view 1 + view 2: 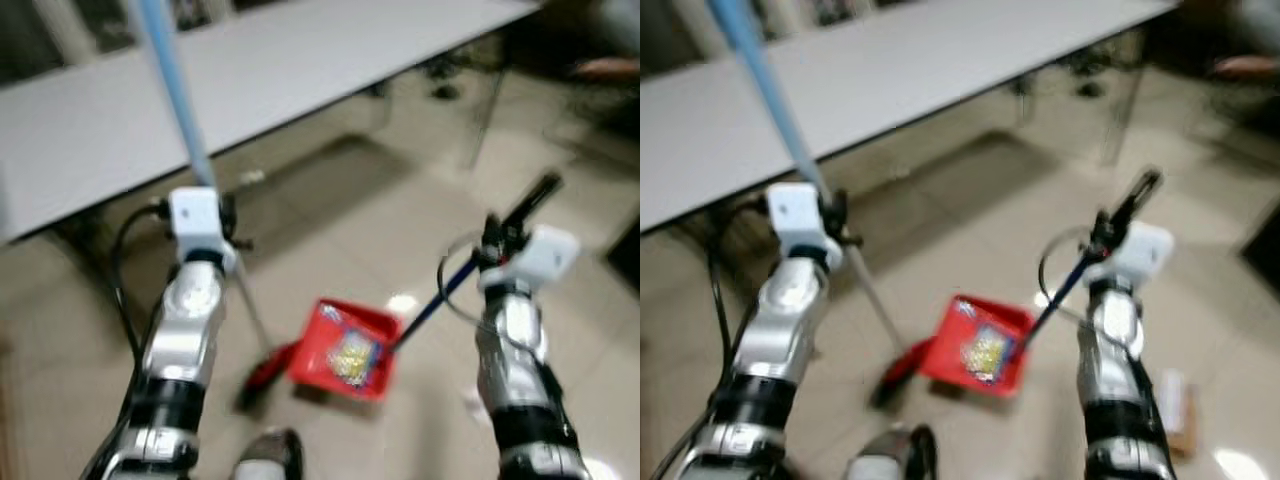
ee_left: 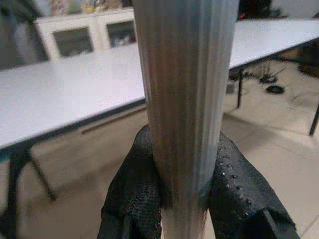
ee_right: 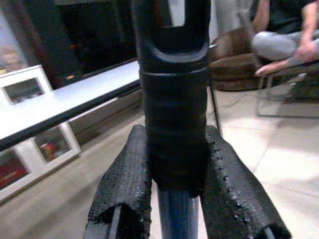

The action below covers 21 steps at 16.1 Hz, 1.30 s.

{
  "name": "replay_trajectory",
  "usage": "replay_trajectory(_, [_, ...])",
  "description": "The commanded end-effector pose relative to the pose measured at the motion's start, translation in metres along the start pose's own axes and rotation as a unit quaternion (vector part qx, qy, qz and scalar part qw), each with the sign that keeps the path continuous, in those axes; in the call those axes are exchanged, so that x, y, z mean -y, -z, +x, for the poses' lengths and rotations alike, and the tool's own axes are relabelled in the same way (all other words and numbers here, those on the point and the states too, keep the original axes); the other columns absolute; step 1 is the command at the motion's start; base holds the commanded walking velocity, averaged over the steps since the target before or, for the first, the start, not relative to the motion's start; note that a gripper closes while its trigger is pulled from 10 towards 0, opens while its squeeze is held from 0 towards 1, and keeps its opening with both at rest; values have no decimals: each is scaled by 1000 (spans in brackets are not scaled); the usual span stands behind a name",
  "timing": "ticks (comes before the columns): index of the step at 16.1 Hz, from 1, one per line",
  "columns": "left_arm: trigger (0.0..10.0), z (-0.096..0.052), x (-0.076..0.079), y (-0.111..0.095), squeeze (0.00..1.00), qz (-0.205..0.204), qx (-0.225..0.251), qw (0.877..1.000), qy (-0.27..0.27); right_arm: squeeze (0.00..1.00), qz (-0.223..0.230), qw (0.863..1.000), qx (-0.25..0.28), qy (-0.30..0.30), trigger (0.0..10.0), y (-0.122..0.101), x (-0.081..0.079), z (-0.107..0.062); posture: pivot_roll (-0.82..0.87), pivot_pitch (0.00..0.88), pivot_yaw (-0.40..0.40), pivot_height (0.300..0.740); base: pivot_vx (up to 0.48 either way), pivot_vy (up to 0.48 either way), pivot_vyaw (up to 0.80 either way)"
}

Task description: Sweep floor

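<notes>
A red dustpan (image 1: 345, 352) lies on the tiled floor between my arms, with yellowish litter (image 1: 351, 357) in it. Its dark blue handle (image 1: 440, 292) slants up to a black grip, and my right gripper (image 3: 172, 164) is shut on that grip. My left gripper (image 2: 184, 179) is shut on the broom's pole (image 1: 172, 85), which is light blue above and grey below. The broom's dark head (image 1: 262, 380) rests on the floor just left of the dustpan.
A long white table (image 1: 250, 80) stands ahead, with dark metal legs (image 1: 485, 110). A person (image 3: 284, 35) sits on a chair off to the right. White cabinets (image 2: 84, 35) line the far wall. A cardboard box with something white lies by my right side.
</notes>
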<state>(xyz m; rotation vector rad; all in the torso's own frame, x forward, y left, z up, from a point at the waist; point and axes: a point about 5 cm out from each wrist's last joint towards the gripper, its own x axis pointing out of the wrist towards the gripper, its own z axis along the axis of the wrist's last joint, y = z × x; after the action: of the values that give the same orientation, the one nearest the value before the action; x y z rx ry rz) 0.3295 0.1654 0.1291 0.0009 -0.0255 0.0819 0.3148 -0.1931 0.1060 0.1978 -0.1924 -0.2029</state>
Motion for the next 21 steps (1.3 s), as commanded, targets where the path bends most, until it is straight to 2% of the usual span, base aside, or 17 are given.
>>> replay_trajectory(1, [10000,5,-3,-10,0,17,15,1000,-7,0,22,999,24,-13,10000,-11,-11,6,-41,64,84,740,0,0,0])
replay_trajectory(21, [10000,5,3,-14,0,-1,23,1000,-1,0,20,1000,13,-11,10000,-9,-9,7,-35,97,73,740,0,0,0])
